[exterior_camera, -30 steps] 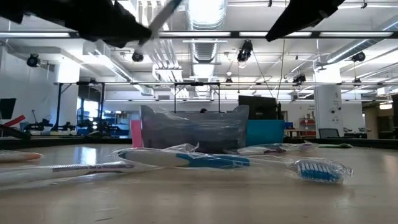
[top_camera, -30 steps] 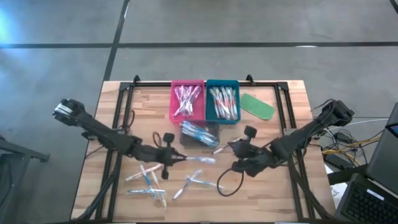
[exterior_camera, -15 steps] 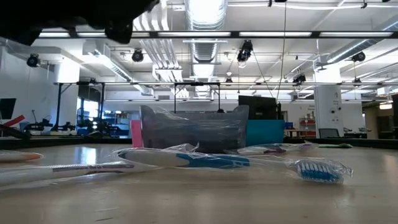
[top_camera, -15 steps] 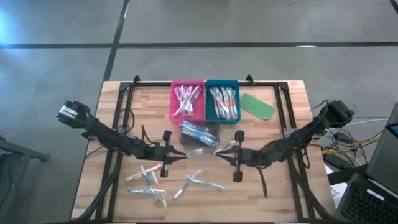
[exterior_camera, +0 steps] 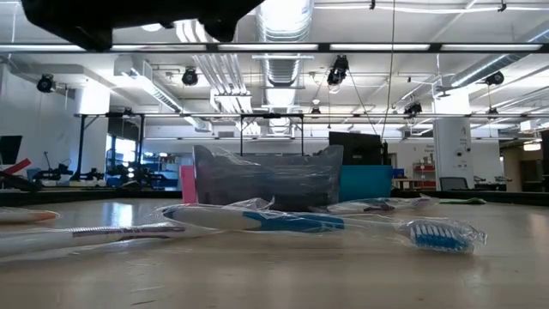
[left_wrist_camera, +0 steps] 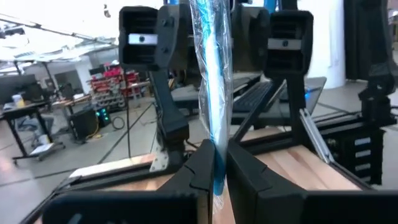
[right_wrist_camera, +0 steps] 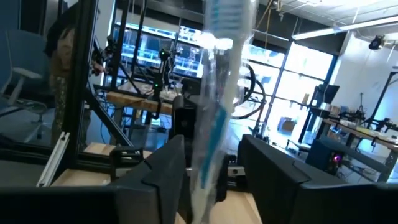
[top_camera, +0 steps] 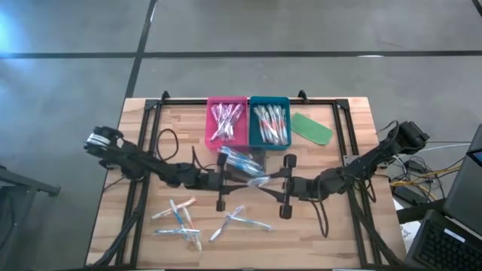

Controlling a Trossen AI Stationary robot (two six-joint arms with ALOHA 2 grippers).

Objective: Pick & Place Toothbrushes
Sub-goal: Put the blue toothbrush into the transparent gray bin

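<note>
In the middle of the high view, the two arms meet tip to tip above the wooden table [top_camera: 354, 120]. Between them is one wrapped toothbrush [top_camera: 248, 181] with a blue handle.

The left gripper [top_camera: 226, 181] comes in from the left side of the picture. Its fingers [left_wrist_camera: 202, 165] are squeezed together on one end of the toothbrush. In the left wrist view the brush stands upright from those fingers, rising out of the top of the picture.

The right gripper [top_camera: 275, 183] comes in from the right side. Its fingers [right_wrist_camera: 165, 165] stand apart, one on each side of the other end of the brush. They do not seem to be pinching it, so the left gripper looks like the one holding it.

The brush looks short in the high view, as it is held roughly upright between the two grippers. It sits just below the dark tray [top_camera: 241, 159] of blue brushes. The pink bin [top_camera: 209, 124] and the teal bin [top_camera: 252, 102] are higher up in the picture, both with brushes inside.

More loose toothbrushes [top_camera: 181, 218] lie on the table at the lower left. They are nearer to the left arm. They are not sorted yet.
</note>
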